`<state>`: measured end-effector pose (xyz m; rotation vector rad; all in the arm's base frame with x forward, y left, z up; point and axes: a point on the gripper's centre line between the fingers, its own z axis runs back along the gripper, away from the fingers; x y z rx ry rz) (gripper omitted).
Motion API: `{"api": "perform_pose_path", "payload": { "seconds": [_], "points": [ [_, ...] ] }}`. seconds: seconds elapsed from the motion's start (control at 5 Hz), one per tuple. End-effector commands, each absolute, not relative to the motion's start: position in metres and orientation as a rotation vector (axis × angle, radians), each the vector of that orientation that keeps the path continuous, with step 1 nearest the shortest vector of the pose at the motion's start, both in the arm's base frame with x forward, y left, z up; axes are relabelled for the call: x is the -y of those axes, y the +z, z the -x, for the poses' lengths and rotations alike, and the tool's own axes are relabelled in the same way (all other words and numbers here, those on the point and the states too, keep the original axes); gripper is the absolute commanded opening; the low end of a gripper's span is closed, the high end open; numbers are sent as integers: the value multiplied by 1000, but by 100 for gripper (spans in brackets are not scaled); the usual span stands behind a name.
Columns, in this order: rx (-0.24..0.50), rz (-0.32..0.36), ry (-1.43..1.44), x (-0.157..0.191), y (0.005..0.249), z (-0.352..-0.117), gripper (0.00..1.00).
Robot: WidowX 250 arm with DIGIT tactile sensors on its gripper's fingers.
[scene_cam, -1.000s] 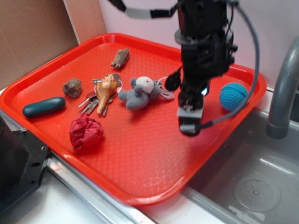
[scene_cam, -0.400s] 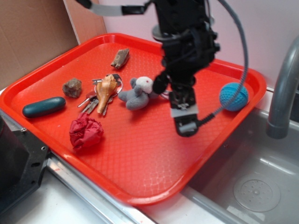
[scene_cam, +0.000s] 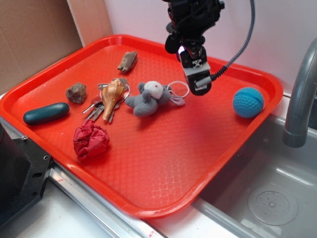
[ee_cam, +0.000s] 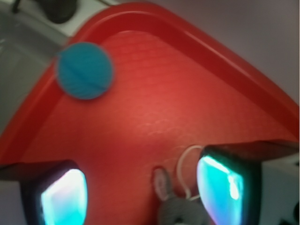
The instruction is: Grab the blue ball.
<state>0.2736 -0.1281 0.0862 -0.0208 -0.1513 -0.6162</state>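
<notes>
The blue ball (scene_cam: 248, 102) is light blue, dimpled and grooved, and rests in the right corner of the red tray (scene_cam: 148, 163), close to the rim. In the wrist view the blue ball (ee_cam: 85, 71) sits at upper left, far from the fingers. My gripper (scene_cam: 200, 83) hangs above the tray, left of the ball and over the plush toy's white ring. It is open: the two lit fingers (ee_cam: 63, 197) stand wide apart around my gripper's (ee_cam: 140, 190) gap, with only tray floor and parts of the plush and its white ring between them.
A grey plush toy (scene_cam: 147, 98), a shell on keys (scene_cam: 111, 94), a stone (scene_cam: 76, 92), a brown chunk (scene_cam: 128, 61), a dark teal case (scene_cam: 46, 113) and crumpled red paper (scene_cam: 90, 139) lie on the tray. A grey faucet (scene_cam: 299, 99) and sink (scene_cam: 270, 198) stand to the right.
The gripper has risen and swung back and to the left, from low over the tray's middle right to above the plush's ring. The ball and other objects have not moved.
</notes>
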Motion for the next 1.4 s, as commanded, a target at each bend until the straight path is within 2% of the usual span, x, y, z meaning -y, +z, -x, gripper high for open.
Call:
{"api": "perform_pose_path", "payload": {
  "seconds": [0.0,0.2,0.4,0.6,0.8,1.0,1.2],
  "points": [
    [209,30,-620,144,101,-274,100],
    [209,30,-620,144,101,-274,100],
    [203,43,-748,175,81,-298,100],
    [177,72,-814,188,63,-314,100],
    [161,90,-863,198,58,-309,100],
    [171,117,-944,198,66,-291,100],
    [170,90,-954,198,67,-276,0]
  ]
}}
